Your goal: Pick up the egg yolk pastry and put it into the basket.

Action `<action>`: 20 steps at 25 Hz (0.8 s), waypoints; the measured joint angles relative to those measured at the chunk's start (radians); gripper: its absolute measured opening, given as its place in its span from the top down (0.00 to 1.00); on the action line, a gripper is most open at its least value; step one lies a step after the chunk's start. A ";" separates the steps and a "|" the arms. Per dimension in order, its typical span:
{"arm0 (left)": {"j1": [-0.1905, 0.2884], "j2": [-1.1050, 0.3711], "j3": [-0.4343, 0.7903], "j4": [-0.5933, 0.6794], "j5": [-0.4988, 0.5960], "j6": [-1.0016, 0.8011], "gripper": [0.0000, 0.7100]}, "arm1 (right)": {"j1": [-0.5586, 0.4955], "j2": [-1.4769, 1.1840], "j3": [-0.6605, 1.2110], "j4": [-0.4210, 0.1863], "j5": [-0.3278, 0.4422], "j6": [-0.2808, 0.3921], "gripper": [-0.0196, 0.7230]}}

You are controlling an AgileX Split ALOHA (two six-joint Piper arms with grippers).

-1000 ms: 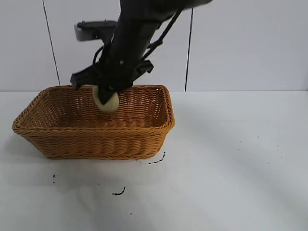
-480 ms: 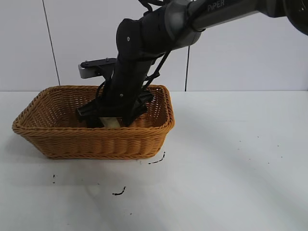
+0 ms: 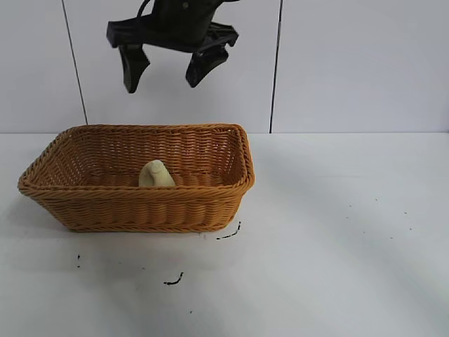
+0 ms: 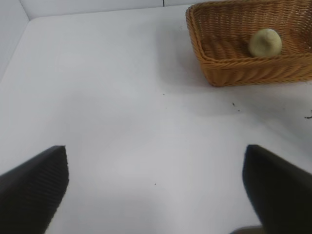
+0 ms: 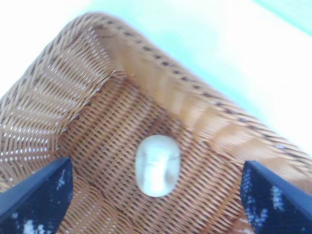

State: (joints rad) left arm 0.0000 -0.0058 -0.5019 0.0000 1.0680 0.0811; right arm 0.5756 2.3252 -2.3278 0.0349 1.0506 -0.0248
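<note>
Wicker basket: the basket stands on the white table, toward the left side of the exterior view, upright, with all of its braided rim showing.
Egg yolk pastry: the egg yolk pastry lies inside the basket on the woven floor, close to the near wall as the exterior view shows it. The right wrist view shows it lying free on the weave, touching no wall.
Right gripper: the right gripper hangs well above the basket, its jaws spread wide and nothing between them. It is clear of both the pastry and the rim.
Left gripper: the left gripper sits high over bare table, well apart from the basket, jaws wide and empty; this arm looks parked.
Done: pick-up and placing both appear complete, since the pastry rests in the basket with no gripper on it.
Left to do: nothing on the pastry itself, by my reading; at most the right arm needs to draw away to a rest pose.
Risk: slight. The pastry looks settled, though its rounded shape could let it roll if the basket were knocked.
</note>
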 joint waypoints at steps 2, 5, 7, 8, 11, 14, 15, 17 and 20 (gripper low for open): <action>0.000 0.000 0.000 0.000 0.000 0.000 0.02 | -0.044 0.000 -0.008 -0.021 0.026 0.002 0.07; 0.000 0.000 0.000 0.000 0.000 0.000 0.02 | -0.120 0.000 -0.009 -0.035 0.073 0.002 0.07; 0.000 0.000 0.000 0.000 0.000 0.000 0.02 | -0.175 0.000 -0.009 -0.042 0.108 0.002 0.07; 0.000 0.000 0.000 0.000 0.000 0.000 0.02 | -0.207 0.000 -0.009 -0.043 0.123 0.002 0.07; 0.000 0.000 0.000 0.000 0.000 0.000 0.02 | -0.299 0.000 -0.009 -0.047 0.155 0.002 0.07; 0.000 0.000 0.000 0.000 0.000 0.000 0.02 | -0.390 0.000 -0.009 -0.054 0.160 0.002 0.07; 0.000 0.000 0.000 0.000 0.000 0.000 0.02 | -0.421 0.000 -0.009 -0.055 0.160 0.002 0.07; 0.000 0.000 0.000 0.000 0.000 0.000 0.02 | -0.474 0.000 -0.009 -0.055 0.160 0.002 0.07; 0.000 0.000 0.000 0.000 0.000 0.000 0.02 | -0.537 0.000 -0.009 -0.035 0.161 0.002 0.07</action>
State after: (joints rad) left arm 0.0000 -0.0058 -0.5019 0.0000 1.0680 0.0811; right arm 0.0387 2.3252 -2.3363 0.0000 1.2117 -0.0232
